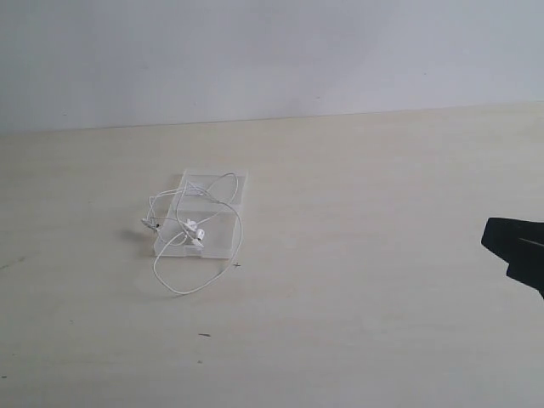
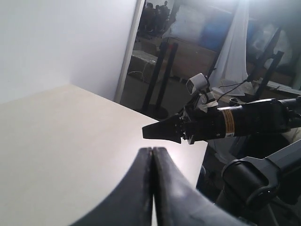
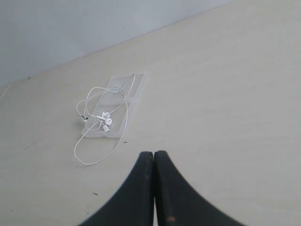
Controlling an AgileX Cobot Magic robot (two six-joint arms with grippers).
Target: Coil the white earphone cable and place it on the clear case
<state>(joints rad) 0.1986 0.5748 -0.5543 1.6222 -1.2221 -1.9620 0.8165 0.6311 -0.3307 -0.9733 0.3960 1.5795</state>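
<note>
Exterior view: white earphone cable (image 1: 194, 228) lies in a loose tangle mostly on top of the clear case (image 1: 217, 245), mid-left of the table (image 1: 357, 297). One big loop hangs off the near edge of the case onto the bare tabletop. Both earbuds sit together around the middle of the near panel. A small end pokes off the case's left edge; can't tell if it's the plug.

Right gripper (image 1: 486, 238) is at the right edge, well apart from the cable, jaws pressed together, nothing held. Left gripper (image 2: 153, 149) shows only in its own wrist view, also clamped together and empty, over bare table.

Axis: the case's long side runs near-to-far, tilted slightly right at the far end. The cable mess stretches roughly the same way, from far panel to stray loop. It points no clear way.

Risks, my guess:
- the wire is very thin, so a pinch may miss or slip
- the case looks light, so tugging the loop could slide or flip it
- pulling one strand may tighten the tangle or drag the earbuds off the case
</note>
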